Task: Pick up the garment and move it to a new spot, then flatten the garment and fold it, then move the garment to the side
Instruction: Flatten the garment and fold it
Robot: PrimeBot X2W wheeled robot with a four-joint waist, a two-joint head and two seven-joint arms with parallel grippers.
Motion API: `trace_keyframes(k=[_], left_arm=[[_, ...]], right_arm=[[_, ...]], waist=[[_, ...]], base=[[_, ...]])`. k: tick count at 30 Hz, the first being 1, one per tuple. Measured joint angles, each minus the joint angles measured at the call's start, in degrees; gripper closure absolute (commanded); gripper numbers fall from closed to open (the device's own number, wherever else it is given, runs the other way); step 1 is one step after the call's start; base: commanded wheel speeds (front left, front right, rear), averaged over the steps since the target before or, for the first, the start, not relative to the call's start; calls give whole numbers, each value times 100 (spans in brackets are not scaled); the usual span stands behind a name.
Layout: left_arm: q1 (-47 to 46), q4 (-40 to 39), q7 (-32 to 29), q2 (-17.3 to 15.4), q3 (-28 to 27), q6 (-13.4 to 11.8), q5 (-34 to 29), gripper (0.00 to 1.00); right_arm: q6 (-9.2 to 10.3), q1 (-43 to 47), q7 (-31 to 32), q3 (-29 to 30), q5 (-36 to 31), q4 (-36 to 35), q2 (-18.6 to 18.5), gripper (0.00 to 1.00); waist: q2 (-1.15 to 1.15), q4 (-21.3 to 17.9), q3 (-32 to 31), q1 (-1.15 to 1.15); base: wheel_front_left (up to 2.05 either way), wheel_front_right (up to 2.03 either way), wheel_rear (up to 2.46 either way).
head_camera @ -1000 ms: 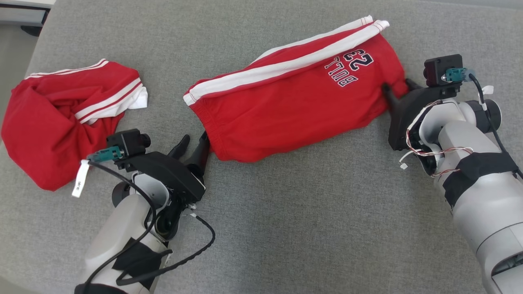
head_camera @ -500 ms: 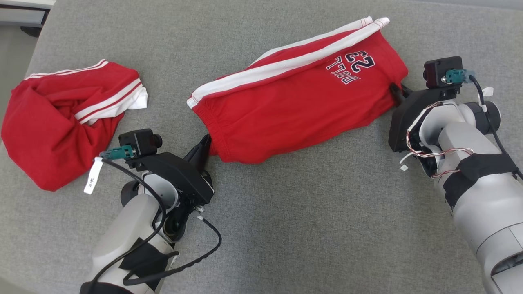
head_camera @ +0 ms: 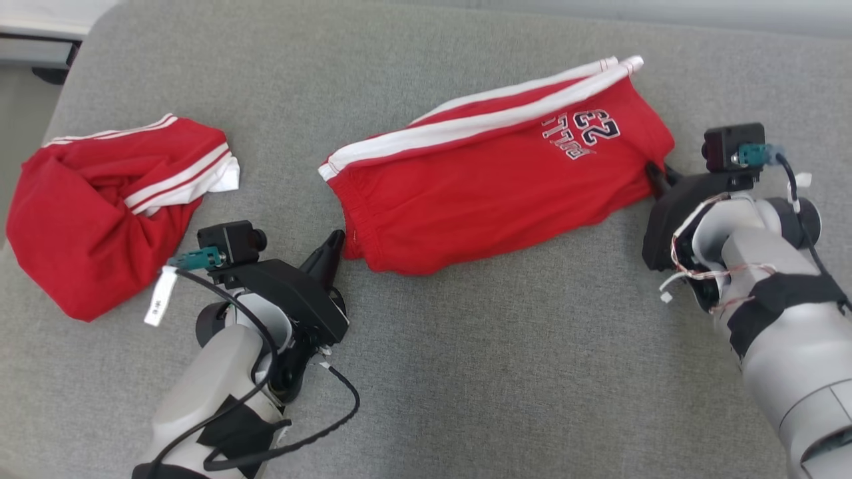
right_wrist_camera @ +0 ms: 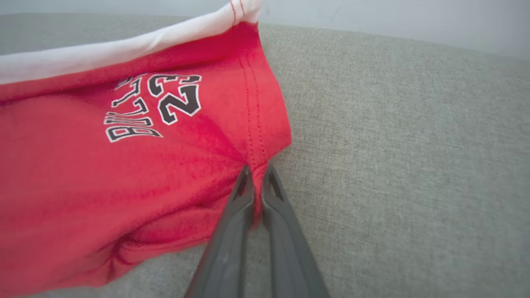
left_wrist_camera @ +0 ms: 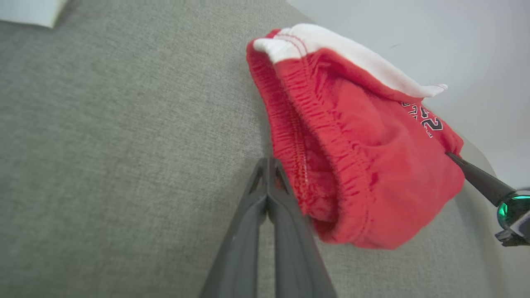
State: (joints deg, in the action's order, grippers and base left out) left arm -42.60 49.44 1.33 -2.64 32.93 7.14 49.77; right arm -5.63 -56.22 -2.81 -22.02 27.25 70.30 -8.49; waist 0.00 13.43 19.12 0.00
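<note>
The garment [head_camera: 492, 186] is a pair of red shorts with white side stripes and a dark number print, lying folded across the grey cushion. My right gripper [head_camera: 655, 174] is shut on the hem corner at its right end; in the right wrist view red cloth [right_wrist_camera: 124, 165] shows pinched between the right gripper's [right_wrist_camera: 256, 174] tips. My left gripper [head_camera: 335, 241] is shut at the waistband end. In the left wrist view the left gripper [left_wrist_camera: 268, 163] has its tips pressed together right beside the gathered waistband [left_wrist_camera: 356, 165], with no cloth visible between them.
A second red garment [head_camera: 100, 206] with white stripes lies crumpled at the far left. The grey cushion [head_camera: 466, 366] stretches bare toward me. A white piece of furniture [head_camera: 40, 26] sits beyond the cushion's top left corner.
Both grippers went from open to shut, the right one closing on the hem corner. The head camera has shifted, so the whole picture sits a little lower.
</note>
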Motion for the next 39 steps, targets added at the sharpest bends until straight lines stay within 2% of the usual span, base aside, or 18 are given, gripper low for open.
trace_keyframes(k=[15, 16, 17, 18, 36, 39], left_arm=[[468, 126, 332, -108, 327, 0, -42, 100], [488, 155, 437, -103, 338, 0, -81, 78], [486, 160, 483, -107, 344, 0, -137, 0], [486, 174, 520, -108, 343, 0, -155, 0], [604, 272, 988, -189, 413, 0, -297, 0], [565, 193, 1066, -238, 614, -15, -637, 0]], right_arm=[[-93, 771, -346, 75, 200, 101, 134, 100], [-94, 823, -376, 76, 210, 134, 134, 96], [-96, 851, -378, 71, 215, 134, 132, 28], [-101, 878, -378, 73, 221, 138, 134, 0], [-144, 931, -503, 25, 293, 145, 138, 0], [-144, 933, -534, -1, 293, 131, 133, 0]], waist=[[0, -49, -635, 0], [0, -58, -714, 0], [0, -62, -751, -1], [0, -64, -785, -1], [0, -164, -1036, -1], [-1, -164, -1038, -1]], base=[[0, 0, 0], [0, 0, 0], [0, 0, 0], [0, 0, 0], [0, 0, 0], [0, 0, 0]])
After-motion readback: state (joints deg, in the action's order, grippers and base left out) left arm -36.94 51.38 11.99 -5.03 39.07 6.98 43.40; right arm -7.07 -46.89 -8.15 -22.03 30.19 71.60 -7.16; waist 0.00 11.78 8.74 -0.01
